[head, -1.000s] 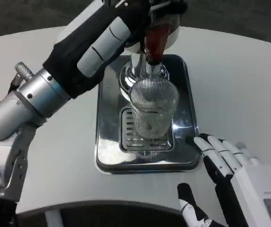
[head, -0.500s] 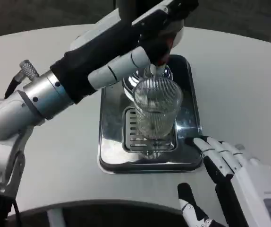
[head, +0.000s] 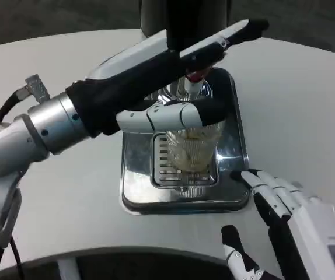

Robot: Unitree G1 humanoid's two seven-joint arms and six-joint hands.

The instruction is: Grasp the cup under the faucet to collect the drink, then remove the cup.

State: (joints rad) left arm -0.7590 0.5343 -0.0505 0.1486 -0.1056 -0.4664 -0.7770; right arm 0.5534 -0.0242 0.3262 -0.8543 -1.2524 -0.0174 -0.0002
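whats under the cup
The cup stands on the slotted grate of the steel drip tray. The left hand covers the cup's top, so its rim is hidden.

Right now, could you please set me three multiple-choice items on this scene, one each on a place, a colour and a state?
1. Where does the ribbed clear glass cup stand?
A. on the slotted grate of the shiny steel drip tray
B. on the bare white table
C. in the right hand

2. What colour is the table?
A. black
B. white
C. red

3. How is the right hand?
A. gripping the cup
B. pressing the faucet
C. open beside the tray, holding nothing

Answers: 1 A, the cup sits on the grate inside the tray, below the faucet. 2 B, the surface around the tray is plain white. 3 C, its fingers lie spread near the tray's front right corner, while the left hand reaches over the cup.
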